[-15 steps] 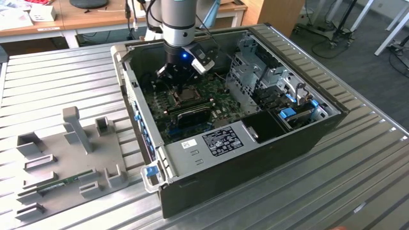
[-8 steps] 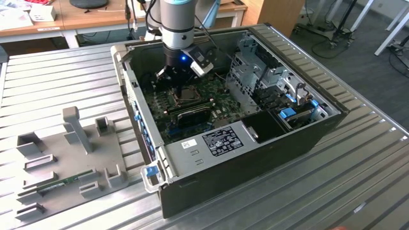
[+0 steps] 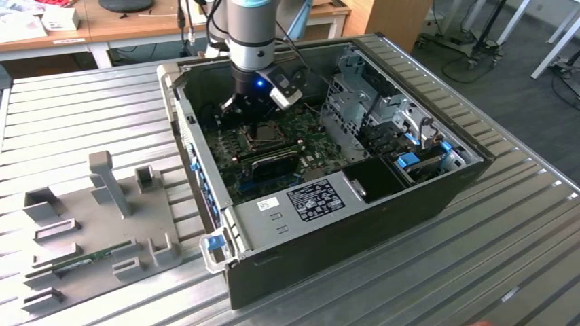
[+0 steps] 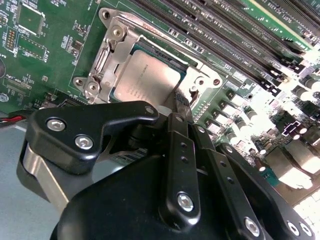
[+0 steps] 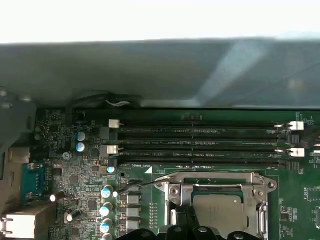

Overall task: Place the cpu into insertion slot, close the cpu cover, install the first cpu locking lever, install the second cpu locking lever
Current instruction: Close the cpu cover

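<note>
Down inside the open dark-grey sheet-metal computer case (image 3: 363, 224), laid on its side on the ribbed aluminium surface (image 3: 81, 95), apparently to turn the green circuit board (image 4: 50, 55) face-up for a straight descent. Black, matte, jointed tool (image 4: 182, 100) poised at one edge of the square dark insertion slot with its silvery stamped rim (image 4: 87, 80), fingertips drawn together with nothing visible between them, probably for pushing rather than carrying. Small flat square cpu with a dull grey-brown brushed metal top (image 4: 147, 77) already seated flat in that slot, level with the board. Thin silvery square cpu cover (image 4: 106, 60), cut out at the centre, apparently folded down around the chip, baring the metal top through the window. Slender bright wire lever (image 5: 137, 186) angled out past one corner of the socket in the first wrist view; latched or free, cannot tell. Just beside the socket, long black plastic memory slots (image 5: 200, 142) in parallel rows, white clips at the ends.
</note>
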Robot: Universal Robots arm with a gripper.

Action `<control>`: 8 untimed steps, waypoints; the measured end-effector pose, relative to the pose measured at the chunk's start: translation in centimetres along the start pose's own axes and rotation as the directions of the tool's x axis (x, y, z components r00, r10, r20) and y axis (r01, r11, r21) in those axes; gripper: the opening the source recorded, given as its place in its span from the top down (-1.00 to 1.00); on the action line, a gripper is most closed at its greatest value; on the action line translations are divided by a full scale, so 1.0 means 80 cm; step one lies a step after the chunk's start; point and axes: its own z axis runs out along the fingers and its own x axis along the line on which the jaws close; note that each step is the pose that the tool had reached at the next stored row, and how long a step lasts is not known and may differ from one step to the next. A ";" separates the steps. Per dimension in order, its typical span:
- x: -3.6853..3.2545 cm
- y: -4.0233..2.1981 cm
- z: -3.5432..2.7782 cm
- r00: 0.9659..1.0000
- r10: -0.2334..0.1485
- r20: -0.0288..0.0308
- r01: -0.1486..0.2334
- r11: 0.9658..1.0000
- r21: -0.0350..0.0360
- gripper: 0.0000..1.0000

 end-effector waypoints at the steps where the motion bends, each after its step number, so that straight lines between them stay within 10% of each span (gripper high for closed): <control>1: 0.0008 0.0000 0.0001 1.000 0.000 0.000 0.000 1.000 0.000 0.79; 8: 0.0026 -0.0004 0.0056 1.000 0.000 -0.001 0.000 1.000 0.001 0.79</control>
